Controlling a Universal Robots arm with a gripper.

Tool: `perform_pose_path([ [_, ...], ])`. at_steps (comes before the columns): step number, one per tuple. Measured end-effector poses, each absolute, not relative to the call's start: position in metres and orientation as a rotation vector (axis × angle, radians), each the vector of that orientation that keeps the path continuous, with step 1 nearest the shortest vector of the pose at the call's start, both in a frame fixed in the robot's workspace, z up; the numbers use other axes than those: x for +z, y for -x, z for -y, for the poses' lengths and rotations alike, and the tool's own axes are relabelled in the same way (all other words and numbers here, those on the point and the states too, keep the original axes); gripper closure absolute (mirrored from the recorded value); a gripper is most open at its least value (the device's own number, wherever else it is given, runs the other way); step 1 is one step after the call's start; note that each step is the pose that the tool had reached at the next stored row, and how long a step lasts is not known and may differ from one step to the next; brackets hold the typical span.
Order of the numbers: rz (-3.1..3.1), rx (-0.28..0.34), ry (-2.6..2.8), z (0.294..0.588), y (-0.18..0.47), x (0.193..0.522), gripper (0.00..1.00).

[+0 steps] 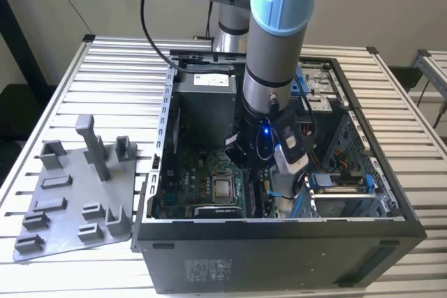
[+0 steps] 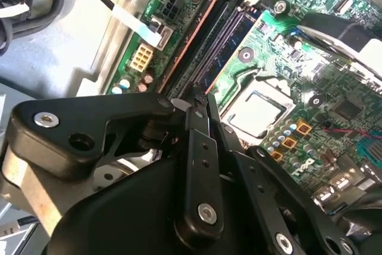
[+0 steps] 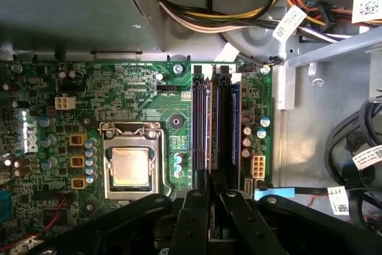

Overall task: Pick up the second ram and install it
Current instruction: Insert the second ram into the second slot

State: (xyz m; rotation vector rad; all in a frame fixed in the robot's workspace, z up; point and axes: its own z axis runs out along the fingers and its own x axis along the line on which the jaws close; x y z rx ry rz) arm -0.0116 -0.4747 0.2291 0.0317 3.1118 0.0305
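Observation:
My gripper (image 1: 277, 190) reaches down inside the open computer case (image 1: 279, 259), over the green motherboard (image 1: 202, 179). In both wrist views its black fingers meet tip to tip, gripper (image 2: 200, 97) and gripper (image 3: 212, 184) shut, right above the near end of the long memory slots (image 3: 202, 123). A bluish-green ram stick (image 2: 231, 40) stands on edge in the outer slot (image 3: 236, 117), just beside the fingertips. I cannot tell whether this stick is the second ram, or whether anything thin is pinched between the tips.
The processor in its socket (image 3: 130, 166) lies beside the slots. Cable bundles (image 3: 239, 19) and a metal case wall (image 3: 286, 82) crowd the far side. In the exterior view's left, a grey parts fixture (image 1: 70, 200) lies on the slatted table (image 1: 119, 68).

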Motion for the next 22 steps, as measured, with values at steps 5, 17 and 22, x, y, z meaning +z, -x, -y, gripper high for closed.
perform_pose_path([
  [5, -3.112, 0.031, -0.017, 0.4745, 0.0116, 0.2287, 0.86],
  [17, -3.112, 0.036, -0.015, 0.4745, 0.0116, 0.228, 0.86],
  [22, -3.112, 0.038, -0.016, 0.4746, 0.0117, 0.2279, 0.86],
])
